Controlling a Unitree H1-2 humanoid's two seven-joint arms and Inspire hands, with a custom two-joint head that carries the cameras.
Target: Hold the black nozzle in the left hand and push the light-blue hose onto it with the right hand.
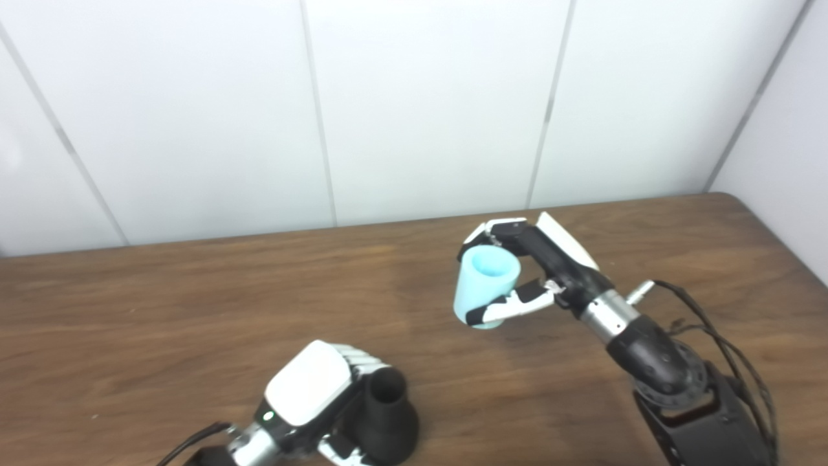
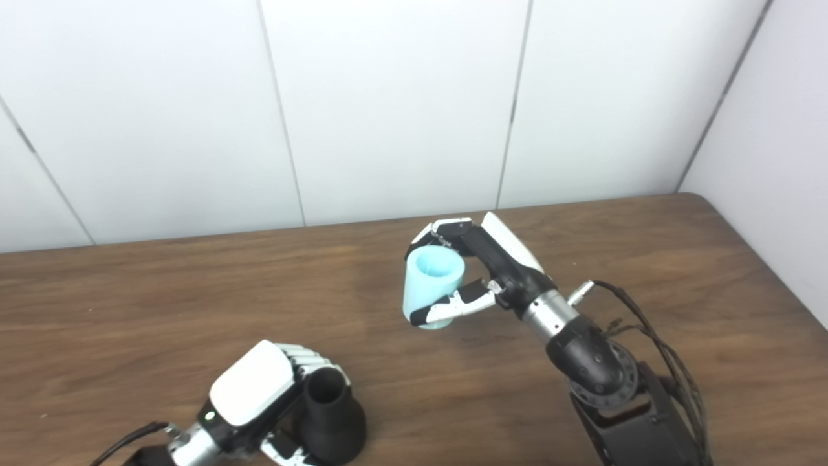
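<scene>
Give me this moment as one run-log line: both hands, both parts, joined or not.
left hand: shut on black nozzle, at table | right hand: shut on light-blue hose, lifted | parts: apart, not joined

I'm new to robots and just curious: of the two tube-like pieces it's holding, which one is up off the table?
The light-blue hose, gripped in the right hand, appears raised above the table. The black nozzle, held by the left hand, sits low with its wide end down.

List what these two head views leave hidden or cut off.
- Left hand: its fingers behind the black nozzle are hidden in both views.
- Nozzle base: cut off by the bottom edge in the left eye view.
- Light-blue hose: far side hidden behind the right hand; its lower end's opening faces away.
</scene>
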